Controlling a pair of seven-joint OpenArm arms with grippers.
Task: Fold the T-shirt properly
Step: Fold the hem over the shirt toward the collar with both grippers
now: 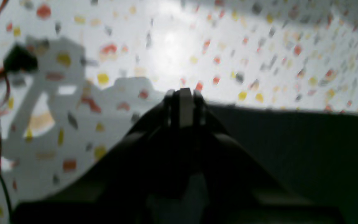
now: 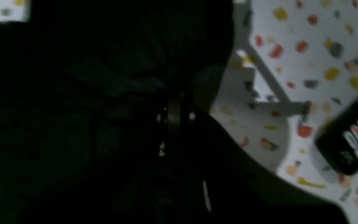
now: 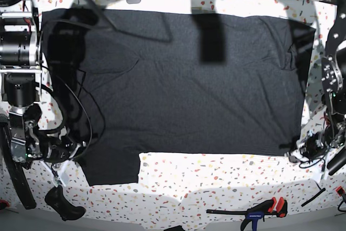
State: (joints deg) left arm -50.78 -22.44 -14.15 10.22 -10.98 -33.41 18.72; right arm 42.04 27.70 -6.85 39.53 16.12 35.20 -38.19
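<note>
Base view: the T-shirt, dark charcoal and showing no print on its upper face, lies spread flat across most of the speckled white counter, with a short sleeve jutting toward the near edge on the view's left. At that sleeve corner sits the right gripper, jaws closed; its wrist camera shows dark cloth around the closed gripper, though whether fabric is pinched between the jaws cannot be told. At the shirt's opposite near corner the left gripper rests with jaws drawn together, and its wrist view shows the closed tips right at the fabric's edge. A black remote control lies on the counter beside the right arm. A clamp with orange and blue handles lies near the front edge.
</note>
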